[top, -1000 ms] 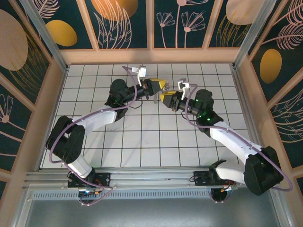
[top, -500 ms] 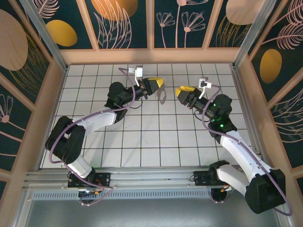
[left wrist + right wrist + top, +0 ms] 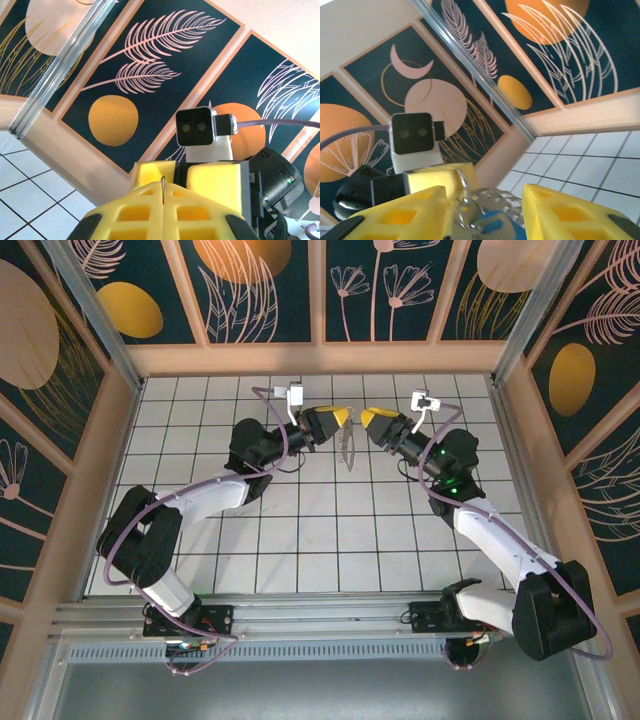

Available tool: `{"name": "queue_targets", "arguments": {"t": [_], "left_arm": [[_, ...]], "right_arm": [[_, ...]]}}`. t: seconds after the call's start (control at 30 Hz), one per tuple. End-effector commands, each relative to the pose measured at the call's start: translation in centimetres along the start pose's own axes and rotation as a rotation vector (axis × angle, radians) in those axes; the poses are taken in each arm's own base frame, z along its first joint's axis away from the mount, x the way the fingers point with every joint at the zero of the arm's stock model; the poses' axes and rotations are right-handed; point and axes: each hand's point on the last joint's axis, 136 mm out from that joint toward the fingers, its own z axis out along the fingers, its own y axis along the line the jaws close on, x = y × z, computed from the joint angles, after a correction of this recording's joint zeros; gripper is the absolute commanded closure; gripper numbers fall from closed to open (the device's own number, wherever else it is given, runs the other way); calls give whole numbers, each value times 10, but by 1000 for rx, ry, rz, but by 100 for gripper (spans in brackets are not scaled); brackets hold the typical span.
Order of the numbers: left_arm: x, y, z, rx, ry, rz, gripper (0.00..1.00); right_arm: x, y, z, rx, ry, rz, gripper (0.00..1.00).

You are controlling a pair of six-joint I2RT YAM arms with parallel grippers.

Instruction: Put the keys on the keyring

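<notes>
Top external, left to right: the left tool is seen raised over the far middle of the white tiled table, clamped on the top of the keyring. The ring is hung just below and right of that tip, apparently clear of the tiles. It is a thin pale oval loop with small jagged metal bits strung along it, and its long axis runs roughly far-to-near in this view. The right tool is pointed at it from the right, just beside the loop, with the two tool tips near each other.

Left wrist: a thin wire edge is pinched in the seam between the latticed yellow pads. No gap is visible.

Right wrist: the jaws are set part-way apart. The key is seen in the gap, its head blue plastic, with silver metal and coiled ring loops beside it. Pad contact cannot be confirmed, so no grip is claimed. Whether the key is already threaded cannot be told.

Judgement: the ring is fixed by the left arm, and the right arm is the free one. The coming move is governed by the key lying straight ahead between the right pads, with the ring edge just beyond.
</notes>
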Motion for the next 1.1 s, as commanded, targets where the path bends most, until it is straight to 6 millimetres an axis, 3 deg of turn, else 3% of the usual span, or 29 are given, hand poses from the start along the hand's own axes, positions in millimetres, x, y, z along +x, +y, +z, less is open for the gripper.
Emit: {"name": "queue_targets", "arguments": {"t": [0.0, 0.13, 0.33, 0.53, 0.83, 0.97, 1.0, 1.07], "left_arm": [[-14, -19, 1, 56, -47, 32, 100], [-12, -19, 4, 60, -41, 30, 100], [-11, -19, 6, 62, -36, 31, 100], [-10, -19, 8, 66, -29, 29, 100], [-8, -19, 11, 65, -21, 31, 100], [-6, -17, 12, 58, -1, 34, 100], [-6, -16, 13, 46, 9, 39, 97], [-6, -13, 14, 9, 26, 59, 76]], "right_arm": [[-15, 28, 8, -93, -31, -38, 56], [-10, 30, 13, -107, -9, -34, 58], [-5, 29, 15, -108, 8, -35, 70], [-2, 29, 18, -117, 25, -30, 71], [2, 32, 20, -140, 53, -38, 100], [2, 29, 21, -120, 69, -62, 100], [1, 28, 21, -114, 79, -72, 100], [-1, 23, 20, -99, 102, -92, 100]]}}
